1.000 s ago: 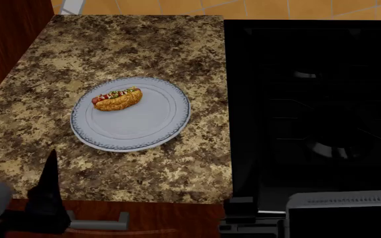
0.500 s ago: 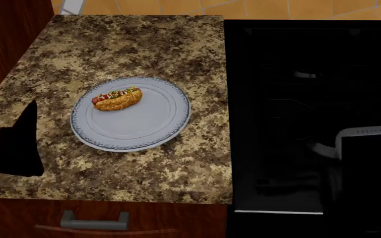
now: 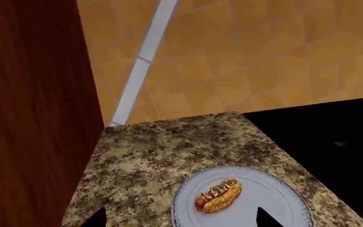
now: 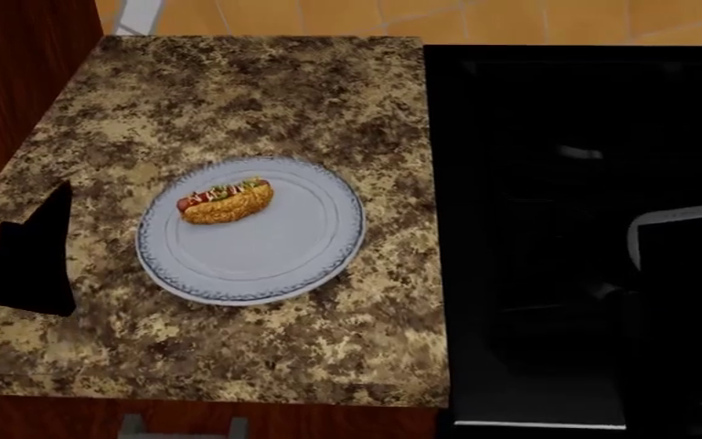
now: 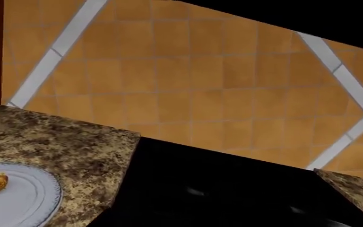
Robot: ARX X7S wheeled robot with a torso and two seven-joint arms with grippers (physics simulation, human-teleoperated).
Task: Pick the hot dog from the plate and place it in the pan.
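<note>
So the left pincer (image 4: 34, 247) shows up in the head view as a black pointy silhouette over the left edge of the worktop (image 4: 266, 91), off to the left of the plate (image 4: 314, 247) and not touching it. In the left wrist view you only get two dark fingertips (image 3: 263, 218) poking in at the edge of the picture, set well apart, so it's spread wide with nothing between them. The right pincer I honestly can't tell: the head view only shows a grey-edged dark block of the right arm (image 4: 686, 274) over the black stove (image 4: 547, 110), and its wrist view shows just one dark fingertip at the bottom edge. The hot dog (image 4: 224, 202) sits on the plate, in the far-left part of it, lying at a slant with the toppings facing up, and nothing is touching it. The plate rests flat on the speckled brown granite worktop, fairly central, with the stove right beside the worktop's right edge. The stove is so dark that I can't make out the pan on it. There's a dark red wood cabinet (image 3: 30, 118) along the worktop's left side and an orange tiled wall (image 5: 188, 94) at the back.
</note>
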